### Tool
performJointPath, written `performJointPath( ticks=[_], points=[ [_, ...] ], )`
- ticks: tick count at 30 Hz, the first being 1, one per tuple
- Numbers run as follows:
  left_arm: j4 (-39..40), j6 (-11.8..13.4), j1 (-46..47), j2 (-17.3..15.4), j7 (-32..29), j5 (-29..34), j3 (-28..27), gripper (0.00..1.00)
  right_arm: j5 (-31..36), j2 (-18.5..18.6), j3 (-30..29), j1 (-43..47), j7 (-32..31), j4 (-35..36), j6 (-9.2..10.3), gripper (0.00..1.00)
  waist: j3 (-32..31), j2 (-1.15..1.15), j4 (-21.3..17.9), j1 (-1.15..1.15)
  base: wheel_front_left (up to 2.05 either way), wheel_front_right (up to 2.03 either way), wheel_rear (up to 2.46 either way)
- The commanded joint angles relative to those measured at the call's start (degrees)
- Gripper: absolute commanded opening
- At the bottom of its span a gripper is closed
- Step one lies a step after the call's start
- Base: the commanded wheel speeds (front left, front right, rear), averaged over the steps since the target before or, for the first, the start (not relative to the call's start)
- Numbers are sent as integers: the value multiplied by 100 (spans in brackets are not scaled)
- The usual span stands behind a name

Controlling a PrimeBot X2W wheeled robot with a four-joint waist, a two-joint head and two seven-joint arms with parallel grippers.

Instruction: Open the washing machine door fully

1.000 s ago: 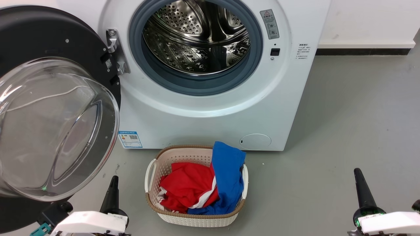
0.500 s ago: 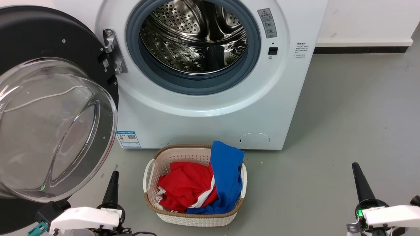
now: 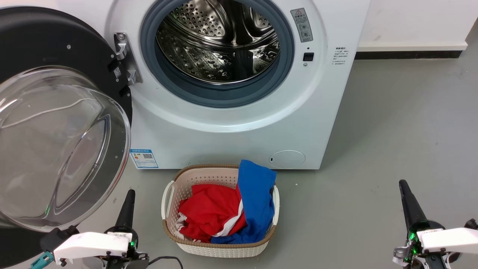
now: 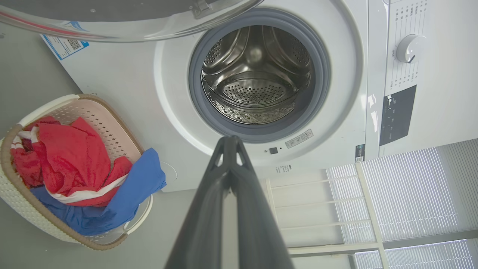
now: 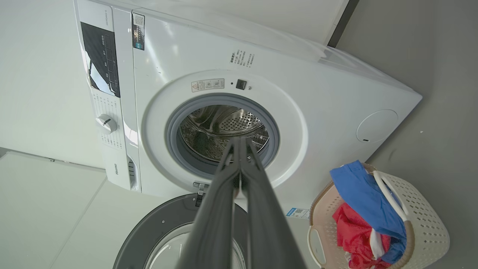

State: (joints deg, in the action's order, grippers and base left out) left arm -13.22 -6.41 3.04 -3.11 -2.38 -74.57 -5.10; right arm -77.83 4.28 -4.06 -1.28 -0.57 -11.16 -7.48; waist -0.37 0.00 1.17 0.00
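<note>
The washing machine door (image 3: 44, 41), a black disc with a bulging clear glass bowl (image 3: 56, 145), stands swung wide open at the left of the white washing machine (image 3: 231, 138). Its hinge (image 3: 125, 56) sits beside the grey-gasketed steel drum (image 3: 218, 41). My left gripper (image 3: 130, 192) is shut and empty, well above the floor just right of the bowl's lower rim, apart from it. My right gripper (image 3: 402, 183) is shut and empty at the lower right, far from the machine. The left wrist view has the left gripper (image 4: 230, 139) before the drum and the door's edge (image 4: 130, 18) along the top. The right wrist view has the right gripper (image 5: 239, 140) above the door (image 5: 168, 220).
A cream laundry basket (image 3: 175, 186) holding red and blue clothes (image 3: 224, 213) stands on the grey floor (image 3: 392, 130) in front of the machine, between my grippers. A white wall with a dark skirting (image 3: 407, 55) runs behind at the right.
The camera has drifted a little, sliding the whole scene left and up. Both grippers have crept slightly up the head view. The door stands at the same open angle.
</note>
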Motion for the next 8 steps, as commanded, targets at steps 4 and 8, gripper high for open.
performJointPath(
  ticks=[4,8],
  points=[
    [3,-35,153,-3,-70,-294,-39,0,-273,26,-15,-183,-80,-32,-2,0,6,0,-13,0,0,0,0],
    [-10,-52,184,1,-120,-499,-53,0,-462,23,-22,-236,-131,-67,-2,0,12,0,-26,0,0,0,0]
  ],
)
